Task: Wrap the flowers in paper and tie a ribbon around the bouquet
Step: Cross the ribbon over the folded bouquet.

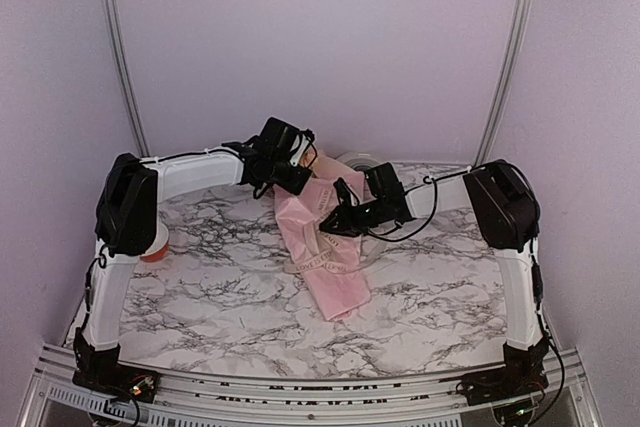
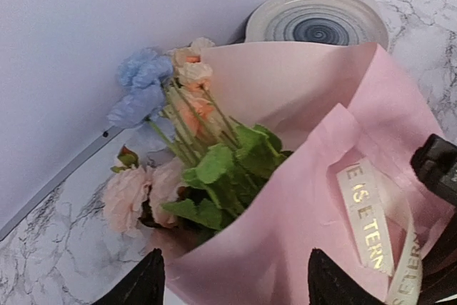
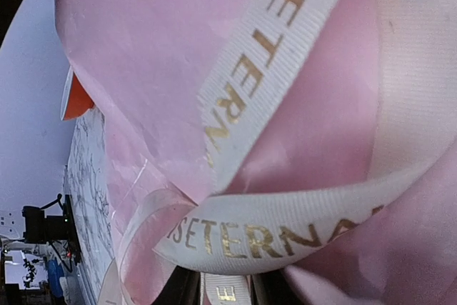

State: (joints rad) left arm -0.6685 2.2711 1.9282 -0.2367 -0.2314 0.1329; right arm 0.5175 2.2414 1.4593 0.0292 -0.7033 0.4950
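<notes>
Top external view: shows the long pink paper-cone bouquet [image 1: 325,257] lying slanted on the marbled bench [image 1: 200,287], wide end toward twelve o'clock, narrow end toward five. Lies flat, seemingly for easy reach by both arms at its waist during tying. Left wrist view: looks into the wide end, with the artificial flowers [image 2: 193,141] in peach, pale blue and green poking out toward ten o'clock and a round grey ringed plate [image 2: 318,23] behind at one o'clock. Finds the left fingers [image 2: 139,287] spread wide, held above the cone, gripping nothing. Right wrist view: catches the cream-white ribbon [image 3: 285,237] with gold lettering looped against the cone, a strand dropping to six o'clock. Shows that strand apparently pinched between the nearly closed right fingers [image 1: 338,222], probably for keeping the loop taut.
</notes>
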